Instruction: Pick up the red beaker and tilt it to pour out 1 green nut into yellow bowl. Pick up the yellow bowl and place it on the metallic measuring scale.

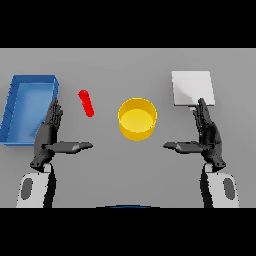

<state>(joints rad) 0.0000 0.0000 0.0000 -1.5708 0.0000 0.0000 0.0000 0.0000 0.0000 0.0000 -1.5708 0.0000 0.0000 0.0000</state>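
A slim red beaker (86, 103) stands on the table left of centre, leaning slightly in the view. The yellow bowl (137, 118) sits at the middle; I see nothing inside it. At the back right lies the pale metallic scale (192, 88), a flat square plate. My left hand (48, 135) is open near the table's left front, thumb pointing toward the centre, a short way in front of and left of the beaker. My right hand (208, 134) is open at the right front, its fingertips just overlapping the scale's near edge. Neither hand holds anything. No green nut is visible.
A blue rectangular tray (20, 95) with raised walls stands at the far left, right beside my left hand's fingers. Grey tabletop stretches between the two hands in front of the bowl.
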